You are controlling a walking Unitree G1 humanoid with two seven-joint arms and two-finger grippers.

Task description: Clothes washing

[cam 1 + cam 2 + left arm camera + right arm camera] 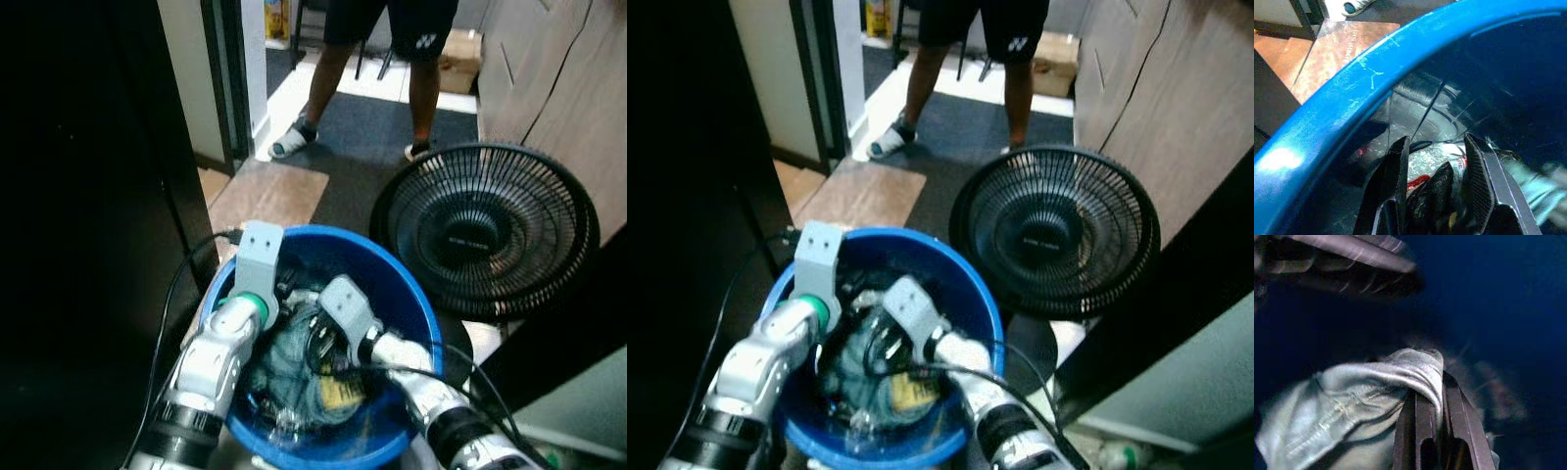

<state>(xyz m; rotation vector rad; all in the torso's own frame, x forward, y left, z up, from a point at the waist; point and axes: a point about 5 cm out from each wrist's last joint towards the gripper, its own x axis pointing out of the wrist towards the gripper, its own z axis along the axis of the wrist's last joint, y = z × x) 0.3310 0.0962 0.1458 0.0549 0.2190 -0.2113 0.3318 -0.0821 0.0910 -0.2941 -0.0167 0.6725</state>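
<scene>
Your right gripper (pixel 1430 396) is already clamped on the grey-blue garment (pixel 1356 416) low in the blue bucket (pixel 416 294), while left gripper (pixel 1437 161), fingers apart, sits beside it over plastic packaging.

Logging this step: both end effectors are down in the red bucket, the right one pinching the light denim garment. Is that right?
Not quite: the bucket is blue, as the left eye view shows. The rest holds: the left end effector is inside it, and the right end effector pinches the light denim garment.
</scene>
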